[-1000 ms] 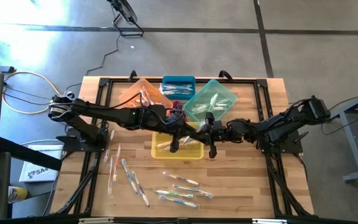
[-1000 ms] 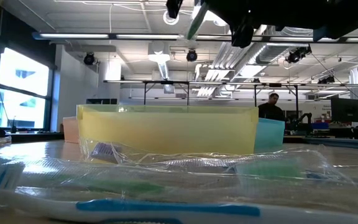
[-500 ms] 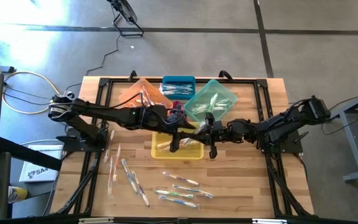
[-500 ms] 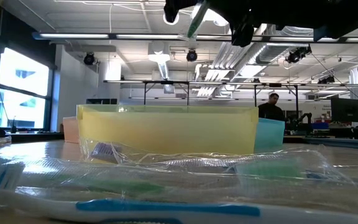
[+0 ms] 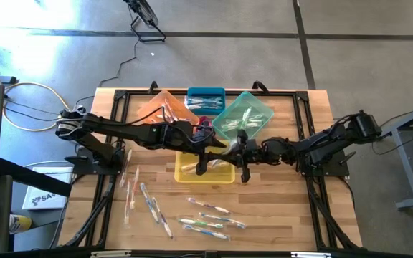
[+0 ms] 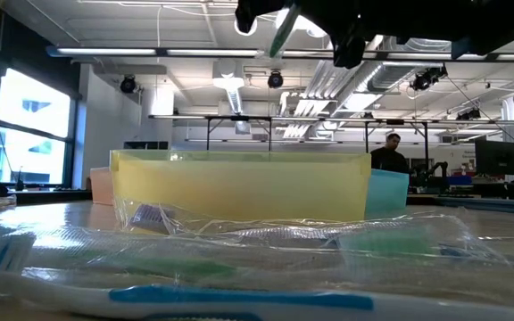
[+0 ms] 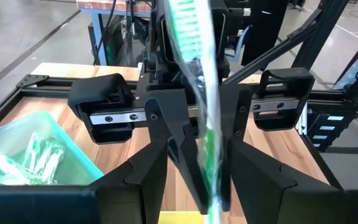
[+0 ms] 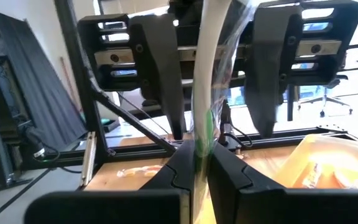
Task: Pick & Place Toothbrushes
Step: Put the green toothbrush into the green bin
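A toothbrush (image 7: 194,56) in a clear wrapper, white with green bristles, stands nearly upright in the air over the yellow bin (image 5: 205,172). My right gripper (image 8: 199,158) is shut on it, reaching in level from the table's right. My left gripper (image 7: 199,158) faces it from the left. It is open, with one finger on either side of the brush and a gap to each. In the high view the two grippers meet at mid-table, left gripper (image 5: 219,147) and right gripper (image 5: 239,149). Several more wrapped toothbrushes (image 5: 206,218) lie flat near the front edge. My right gripper pinches the toothbrush's handle about midway (image 8: 201,134), wrapper and all, between its two fingers. The fingers come level from the table's right and lie across the brush. The brush is lifted clear, slightly tilted, with its bristle head (image 7: 188,25) up and its lower end hanging free.
An orange bin (image 5: 162,107), a blue bin (image 5: 205,99) and a green bin (image 5: 244,115) holding toothbrushes stand behind the yellow one. More toothbrushes (image 5: 145,201) lie at the front left. A black frame runs round the table's edges. A person (image 6: 391,152) sits far behind.
My left gripper has opened and let go of the toothbrush, staying where it was. My right gripper has kept still and shut, and the brush stays in it, tilted as before over the yellow bin.
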Robot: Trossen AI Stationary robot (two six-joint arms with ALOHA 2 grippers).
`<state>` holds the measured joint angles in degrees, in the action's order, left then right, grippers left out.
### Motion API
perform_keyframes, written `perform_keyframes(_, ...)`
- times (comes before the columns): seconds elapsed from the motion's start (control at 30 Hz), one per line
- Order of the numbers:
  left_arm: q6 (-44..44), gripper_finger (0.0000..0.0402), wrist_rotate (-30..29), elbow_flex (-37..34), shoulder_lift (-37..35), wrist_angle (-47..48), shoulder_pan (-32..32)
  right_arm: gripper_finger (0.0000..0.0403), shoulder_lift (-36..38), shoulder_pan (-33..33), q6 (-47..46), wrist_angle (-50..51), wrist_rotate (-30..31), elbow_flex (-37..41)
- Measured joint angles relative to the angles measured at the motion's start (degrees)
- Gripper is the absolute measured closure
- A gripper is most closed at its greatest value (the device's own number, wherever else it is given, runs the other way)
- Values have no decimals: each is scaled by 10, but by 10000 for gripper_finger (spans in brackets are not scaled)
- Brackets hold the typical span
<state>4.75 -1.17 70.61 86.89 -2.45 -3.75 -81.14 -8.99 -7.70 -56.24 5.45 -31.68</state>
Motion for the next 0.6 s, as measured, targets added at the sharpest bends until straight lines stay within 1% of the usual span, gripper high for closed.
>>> perform_keyframes(0.1,2,238,0,0,0,0,0,385,0,2,0,5,10,0)
perform_keyframes(0.3,0,238,4,0,0,9,0,385,0,16,0,24,8,0)
perform_keyframes(0.47,-42,238,1,-1,-21,33,0,385,0,30,-25,34,2,0)
perform_keyframes(0.53,-56,238,-10,-14,-40,39,0,385,0,34,-30,37,2,0)
perform_keyframes(0.6,-61,238,-43,-32,-62,29,0,385,0,37,-32,43,2,0)
